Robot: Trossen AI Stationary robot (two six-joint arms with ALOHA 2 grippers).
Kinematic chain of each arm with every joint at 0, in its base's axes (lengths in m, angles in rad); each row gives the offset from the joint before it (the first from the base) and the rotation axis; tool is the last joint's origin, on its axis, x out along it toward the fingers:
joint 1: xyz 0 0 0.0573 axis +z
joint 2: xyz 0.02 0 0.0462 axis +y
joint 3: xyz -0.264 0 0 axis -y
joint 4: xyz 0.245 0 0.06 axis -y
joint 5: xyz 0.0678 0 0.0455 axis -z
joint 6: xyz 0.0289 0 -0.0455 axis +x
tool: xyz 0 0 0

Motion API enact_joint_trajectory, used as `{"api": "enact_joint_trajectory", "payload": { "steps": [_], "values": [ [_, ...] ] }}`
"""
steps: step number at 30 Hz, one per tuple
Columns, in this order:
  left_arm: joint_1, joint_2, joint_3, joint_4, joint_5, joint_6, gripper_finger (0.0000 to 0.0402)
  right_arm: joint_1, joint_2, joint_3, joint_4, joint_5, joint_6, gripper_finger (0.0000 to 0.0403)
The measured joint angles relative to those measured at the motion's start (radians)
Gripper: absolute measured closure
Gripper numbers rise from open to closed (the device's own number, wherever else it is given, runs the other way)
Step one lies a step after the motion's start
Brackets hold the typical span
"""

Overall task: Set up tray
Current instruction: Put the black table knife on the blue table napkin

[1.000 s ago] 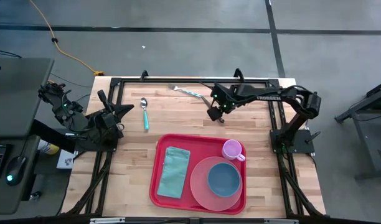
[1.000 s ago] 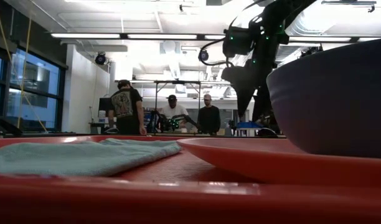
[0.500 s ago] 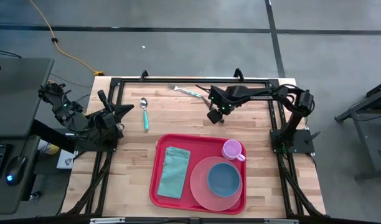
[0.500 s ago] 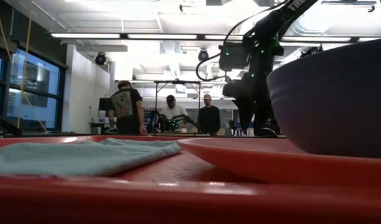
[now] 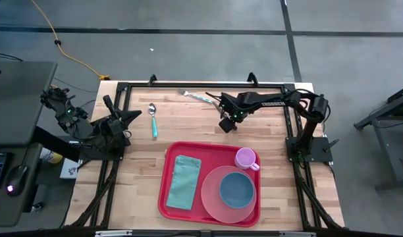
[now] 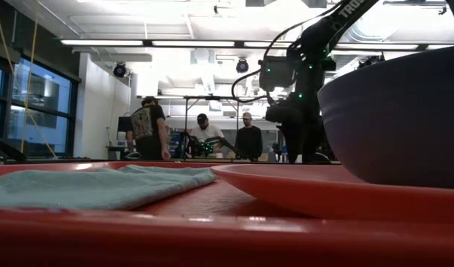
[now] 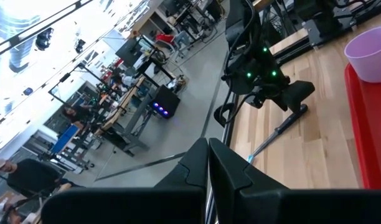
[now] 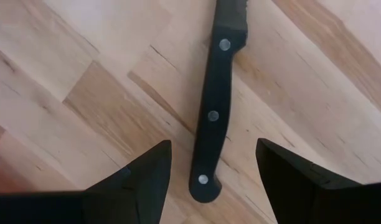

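The right hand (image 8: 209, 163) is hovering open right over a black-handled knife (image 8: 215, 106) that's lying flat on the table (image 5: 188, 125), fingers either side of the handle. The tray (image 5: 172, 201) is sitting near it. The left hand (image 7: 208, 165) is parked closed, well apart at the table's edge.

Right claw (image 5: 225, 124) low, fingers spread; left claw (image 5: 131, 116) parked, shut.

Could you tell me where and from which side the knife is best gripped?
Probably at its black riveted handle, from straight above: the knife lies flat on the table, and the open right gripper already straddles the handle's end.
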Motion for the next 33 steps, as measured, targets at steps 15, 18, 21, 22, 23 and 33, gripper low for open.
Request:
{"api": "enact_joint_trajectory", "payload": {
  "steps": [15,18,21,22,23,33],
  "values": [
    [0.000,0.000,0.000,0.000,-0.003,-0.001,0.0355,-0.001,0.000,0.000,0.046,0.002,-0.003,0.0189],
    [0.000,0.000,0.000,0.000,-0.003,-0.001,0.0355,-0.001,0.005,0.000,0.054,0.012,-0.002,0.0189],
    [0.000,0.000,0.000,0.000,-0.003,-0.001,0.0355,-0.004,0.029,0.001,0.059,0.003,-0.002,0.0189],
    [0.000,0.000,0.000,0.000,-0.004,-0.001,0.0355,-0.005,0.041,0.001,0.060,-0.009,-0.002,0.0189],
    [0.000,0.000,0.000,0.000,-0.004,-0.001,0.0355,-0.005,0.053,0.001,0.061,-0.019,-0.001,0.0189],
    [0.000,0.000,0.000,0.000,-0.004,-0.001,0.0355,-0.008,0.075,0.003,0.073,-0.019,0.014,0.0190]
  ]
}}
